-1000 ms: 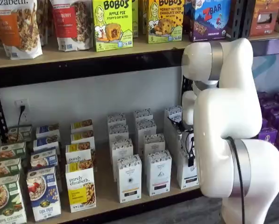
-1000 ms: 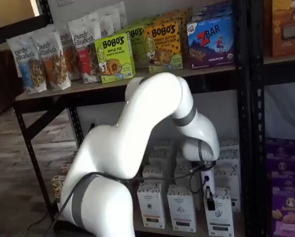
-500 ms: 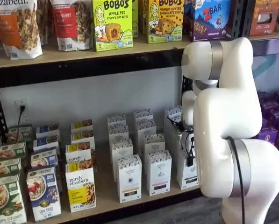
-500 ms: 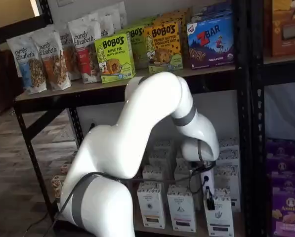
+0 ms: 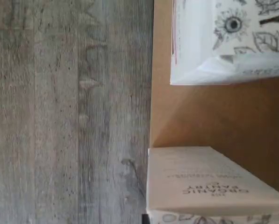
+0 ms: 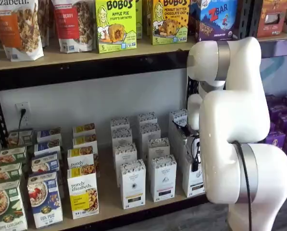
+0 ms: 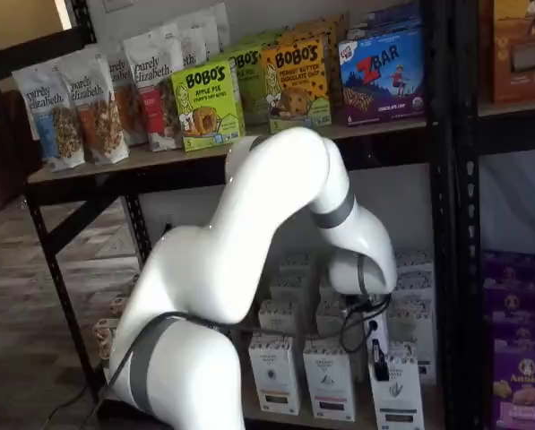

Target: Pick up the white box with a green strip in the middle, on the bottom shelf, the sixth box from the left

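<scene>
The white box (image 7: 397, 394) stands at the front right of the bottom shelf (image 6: 109, 195), tall and narrow, with a patterned top band and a greyish-green mark mid-face. In a shelf view the arm half hides it (image 6: 193, 179). My gripper (image 7: 375, 358) hangs from the white wrist right at the box's upper left front. Only a black finger and cable show, so I cannot tell whether it is open or shut. It also shows as a dark shape in a shelf view (image 6: 195, 164). The wrist view shows two white cartons on the tan board (image 5: 200, 116); I cannot tell which is which.
Rows of similar white cartons (image 6: 132, 185) stand left of the target, then yellow-labelled granola boxes (image 6: 83, 192) and cereal boxes (image 6: 44, 199). The upper board holds Bobo's boxes (image 6: 115, 24) and granola bags. A black upright (image 7: 446, 269) and purple boxes (image 7: 522, 376) are on the right.
The arm has hardly moved, keeping the black finger at the same height against the white box. The boxes have not moved.
</scene>
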